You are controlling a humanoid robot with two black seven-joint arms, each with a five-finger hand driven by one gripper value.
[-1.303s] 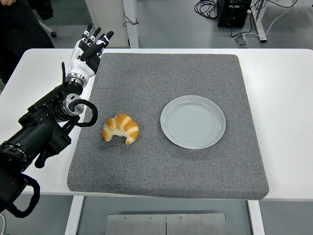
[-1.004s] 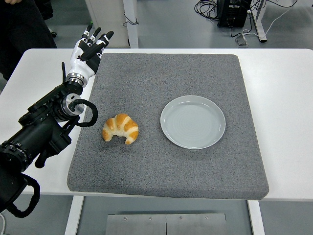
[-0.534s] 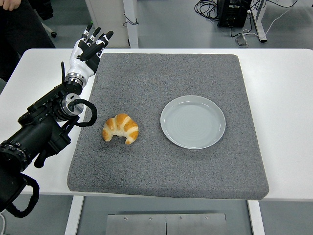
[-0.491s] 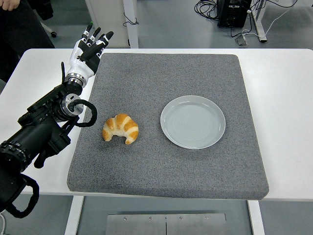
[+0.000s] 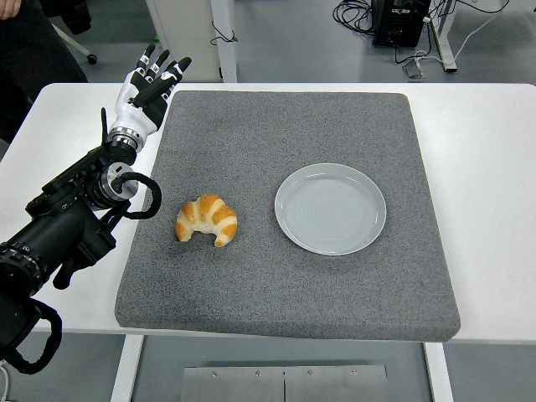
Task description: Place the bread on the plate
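Observation:
The bread is a golden croissant (image 5: 207,219) lying on the grey mat (image 5: 285,126), left of the middle. A pale grey round plate (image 5: 331,208) sits on the mat to its right, apart from it and bare. My left hand (image 5: 146,82) is white with black fingers, spread open and holding nothing, at the mat's far left corner, well beyond the croissant. Its black arm (image 5: 67,222) runs in from the lower left. My right arm is out of view.
The mat lies on a white table (image 5: 490,151). A person in dark clothing (image 5: 25,42) stands at the top left, a hand showing at the picture's top edge. Cables and a dark box (image 5: 400,21) lie on the floor beyond the table.
My left hand and arm have shifted slightly to the left and away. The croissant and plate have not moved.

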